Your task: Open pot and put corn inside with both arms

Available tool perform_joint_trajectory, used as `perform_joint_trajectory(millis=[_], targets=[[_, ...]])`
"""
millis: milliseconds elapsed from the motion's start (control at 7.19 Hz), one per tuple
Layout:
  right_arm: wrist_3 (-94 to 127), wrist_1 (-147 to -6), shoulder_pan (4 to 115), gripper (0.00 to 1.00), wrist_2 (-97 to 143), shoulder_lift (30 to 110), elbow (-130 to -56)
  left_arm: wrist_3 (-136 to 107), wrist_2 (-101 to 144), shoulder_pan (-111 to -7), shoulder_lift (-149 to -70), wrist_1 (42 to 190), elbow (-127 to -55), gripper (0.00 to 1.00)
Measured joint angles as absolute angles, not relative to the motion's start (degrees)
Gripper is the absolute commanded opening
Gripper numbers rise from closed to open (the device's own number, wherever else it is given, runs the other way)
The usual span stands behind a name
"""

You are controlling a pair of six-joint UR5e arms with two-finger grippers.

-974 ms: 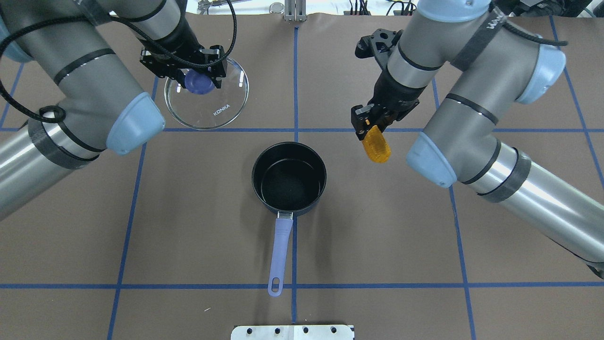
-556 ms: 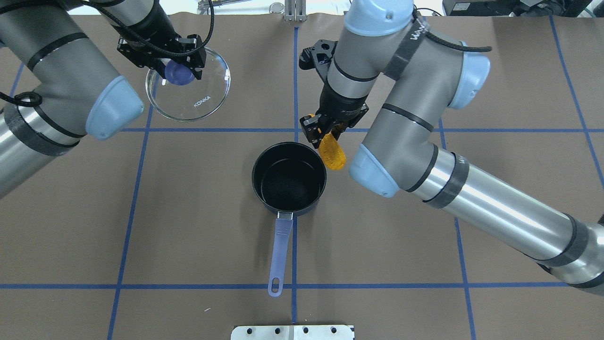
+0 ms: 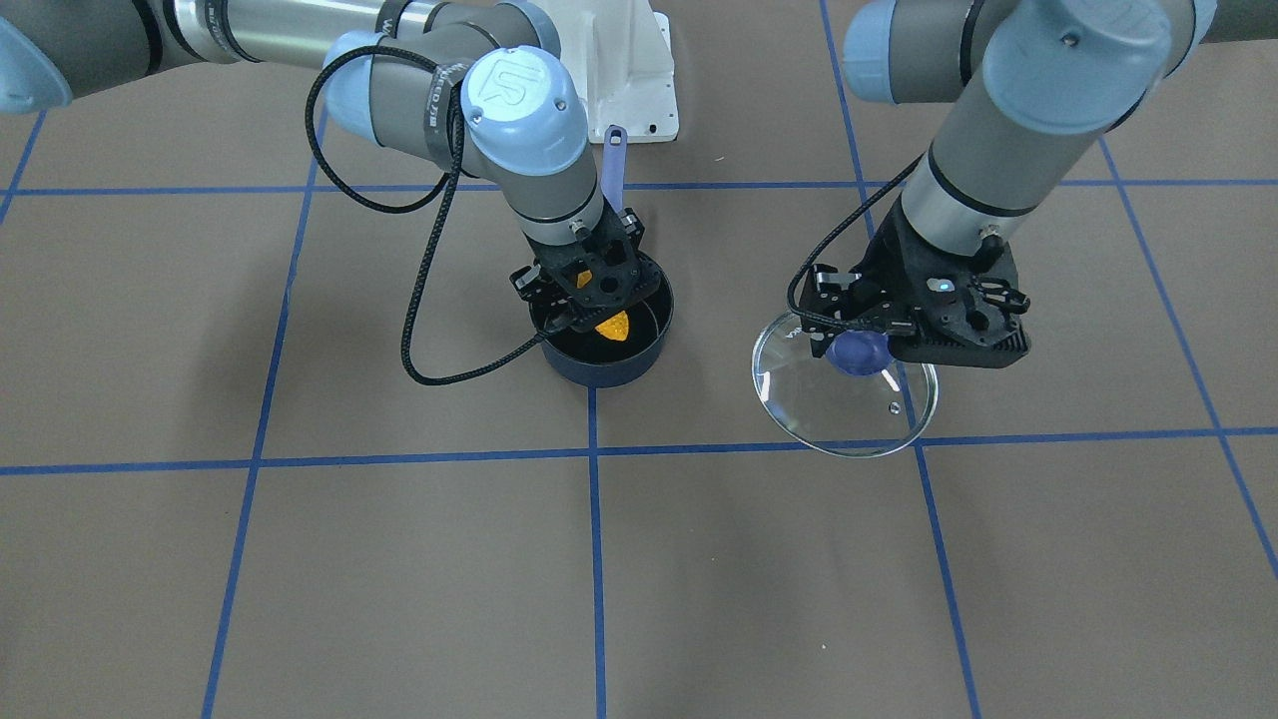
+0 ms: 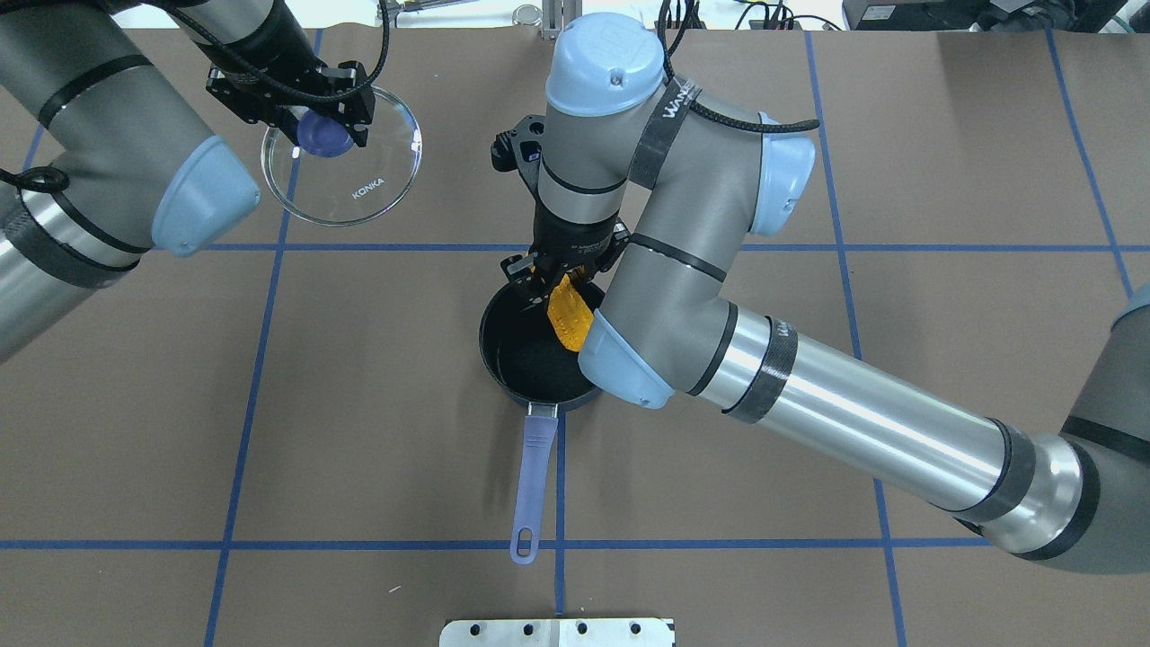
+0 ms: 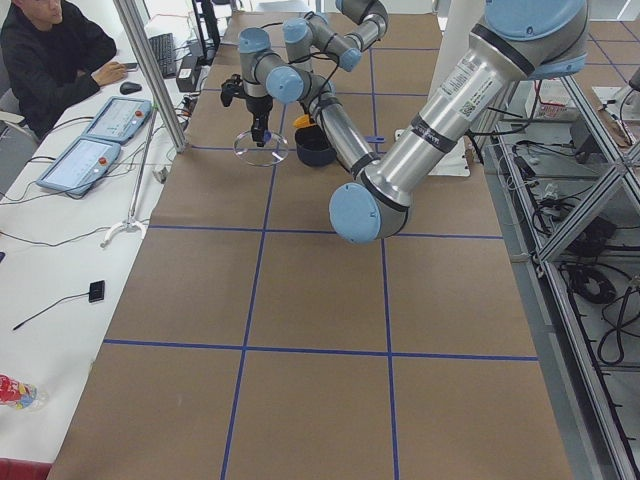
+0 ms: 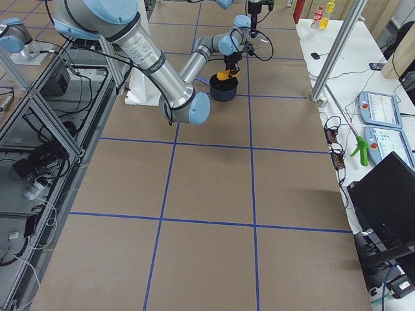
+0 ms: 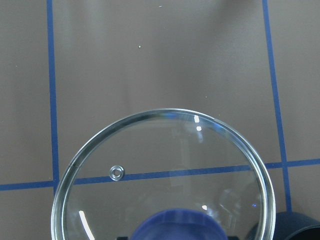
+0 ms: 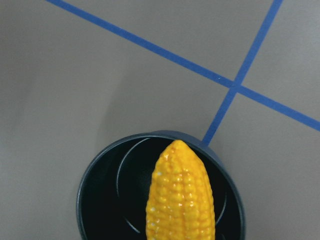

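The dark navy pot (image 4: 517, 359) stands open at the table's middle, its purple handle (image 4: 530, 490) pointing toward the robot. My right gripper (image 4: 550, 274) is shut on the orange-yellow corn (image 4: 569, 314) and holds it tip down over the pot's opening; the corn (image 8: 181, 195) hangs above the black inside of the pot (image 8: 100, 200), and it shows in the front view too (image 3: 611, 325). My left gripper (image 4: 310, 121) is shut on the blue knob (image 4: 325, 135) of the glass lid (image 4: 359, 193), held off to the far left of the pot.
Blue tape lines (image 4: 260, 359) cross the brown table cover. A metal plate (image 4: 557, 632) sits at the near edge. In the left side view a person (image 5: 50, 55) sits at a side desk with control pads (image 5: 85, 160).
My right arm has swung left with the corn from beside the pot to over its opening. My left arm has carried the lid further left and away from the pot.
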State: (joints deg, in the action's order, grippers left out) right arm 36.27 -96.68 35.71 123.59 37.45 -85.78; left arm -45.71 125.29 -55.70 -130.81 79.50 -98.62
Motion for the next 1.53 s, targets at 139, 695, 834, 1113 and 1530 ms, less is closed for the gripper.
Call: perform_joint_trajectory(millis=[139, 695, 834, 1113, 1530], targets=[[36.22, -96.68, 34.74, 0.22, 122.88, 37.41, -85.5, -45.71, 125.32, -55.75, -130.79, 79.55, -98.5, 0.6], [35.63, -96.68, 33.03, 1.0, 121.67, 37.81, -85.35, -45.7, 125.33, -56.05, -130.78, 79.69, -98.44, 0.6], [35.61, -96.68, 32.7, 1.0, 121.14, 37.85, -85.34, -45.7, 125.33, -56.16, -130.78, 79.71, -98.44, 0.6], [35.6, -96.66, 32.6, 1.0, 120.75, 37.91, -85.49, -45.7, 125.33, -56.24, -130.78, 79.71, -98.44, 0.6], [35.54, -96.57, 34.63, 1.0, 121.26, 38.26, -87.0, -45.7, 125.39, -56.25, -130.94, 79.72, -98.44, 0.61]])
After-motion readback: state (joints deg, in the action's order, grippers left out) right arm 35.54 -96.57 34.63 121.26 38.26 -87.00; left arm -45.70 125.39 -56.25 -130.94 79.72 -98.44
